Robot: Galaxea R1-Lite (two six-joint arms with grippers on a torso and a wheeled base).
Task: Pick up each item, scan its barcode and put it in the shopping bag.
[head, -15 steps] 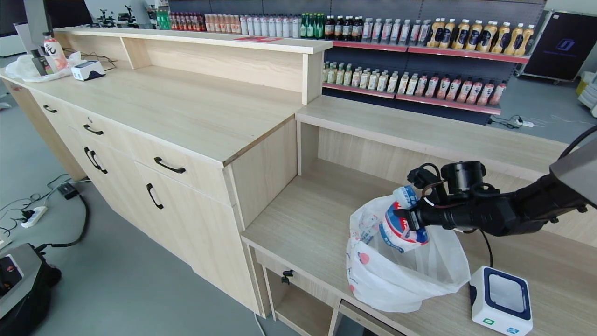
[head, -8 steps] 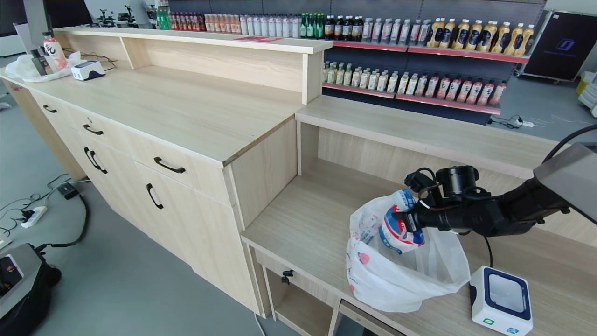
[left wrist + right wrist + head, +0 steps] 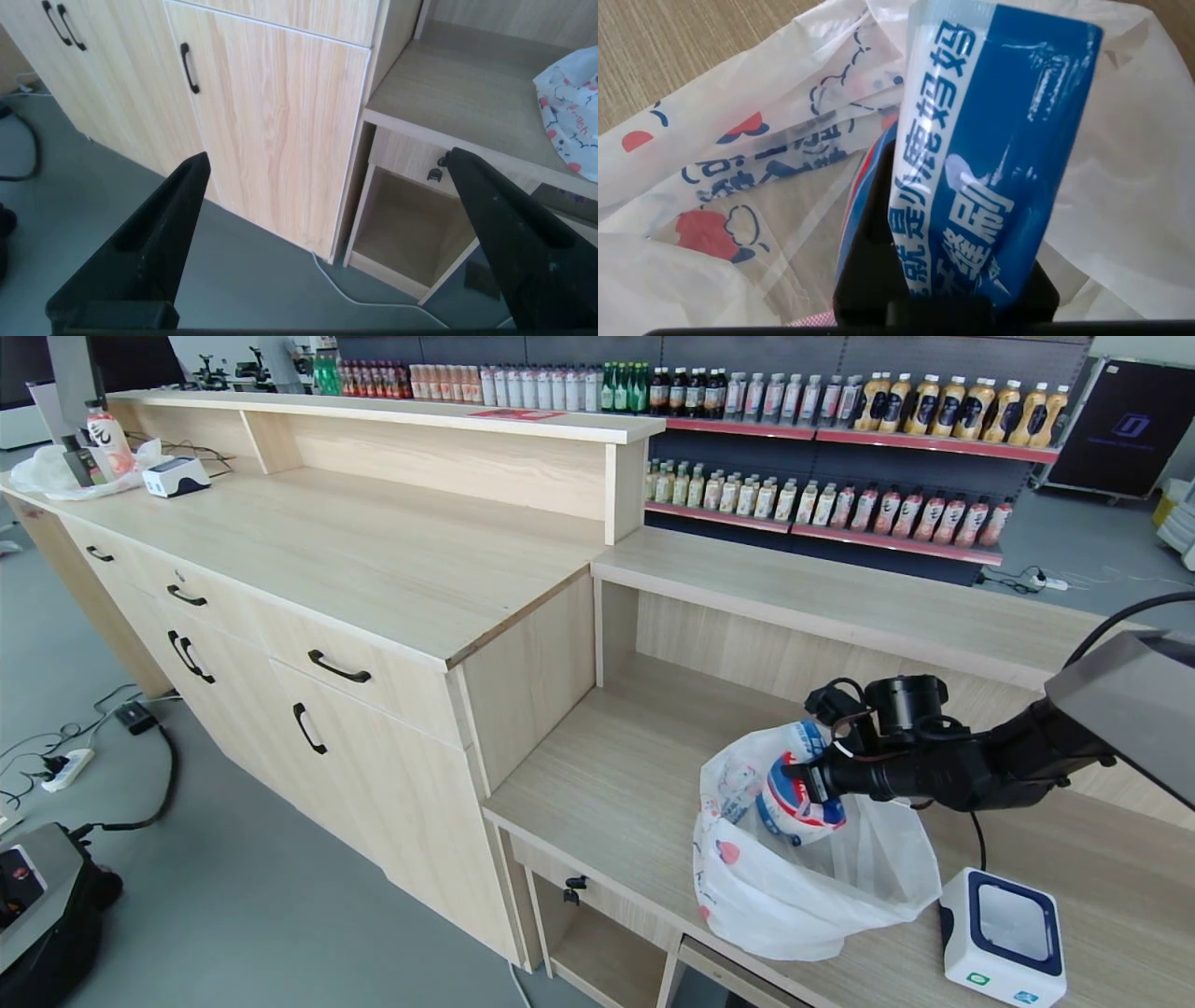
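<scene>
Head view: right tool clenched on a blue, white and red packet, held at the open mouth of the shopping bag. Packet's lower part is inside the bag's rim; its upper end pokes above the rim, next to the tool. Bag is white with small red and blue prints, mouth slack and wide. It stands on the low surface. Barcode scanner, white with a dark blue face, sits on the same surface just beside the bag, on the robot's right of it, window up

Right wrist view: packet upright between the dark jaws, blue face with white lettering toward the camera, thin bag plastic bunched close around it

Left wrist view: left tool released, fingers spread wide with nothing between them. It hangs off the front edge of the low surface, over grey floor, facing a cabinet door

Far left on the taller surface: second scanner, a bottle, a crumpled white bag. Shelves of bottles along the back wall
</scene>
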